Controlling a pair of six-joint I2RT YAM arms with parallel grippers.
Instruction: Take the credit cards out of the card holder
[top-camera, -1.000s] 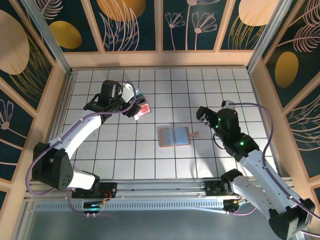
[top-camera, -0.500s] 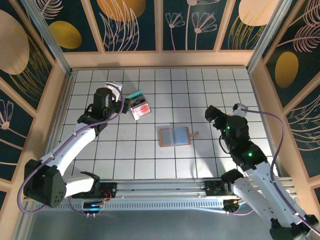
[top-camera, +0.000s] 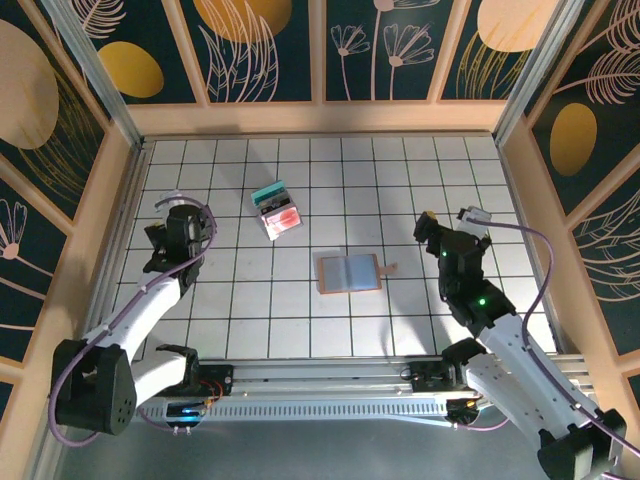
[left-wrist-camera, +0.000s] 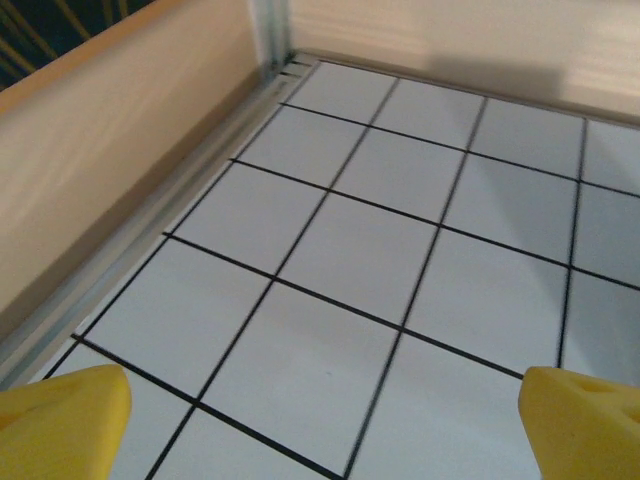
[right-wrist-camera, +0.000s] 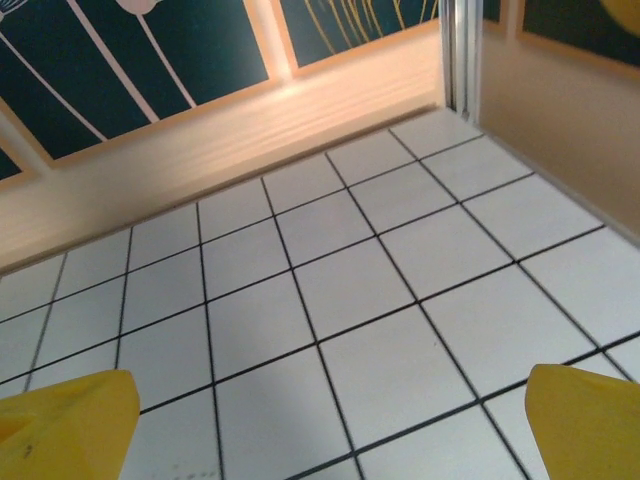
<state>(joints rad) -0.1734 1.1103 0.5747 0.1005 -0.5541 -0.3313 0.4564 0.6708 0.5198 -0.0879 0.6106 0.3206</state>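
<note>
Opened flat near the middle of the tiled table, the card holder lies blue-grey lining up, its small closing tab pointing toward the right arm. It looks light and limp and likely to slide if nudged, so the tab or a raised edge seems the surest place to pinch. Whether any card remains in its pockets cannot be told. A small pile of cards sits well apart, to its far left. The left gripper and right gripper hang off to either side, jaws spread wide, holding nothing.
</note>
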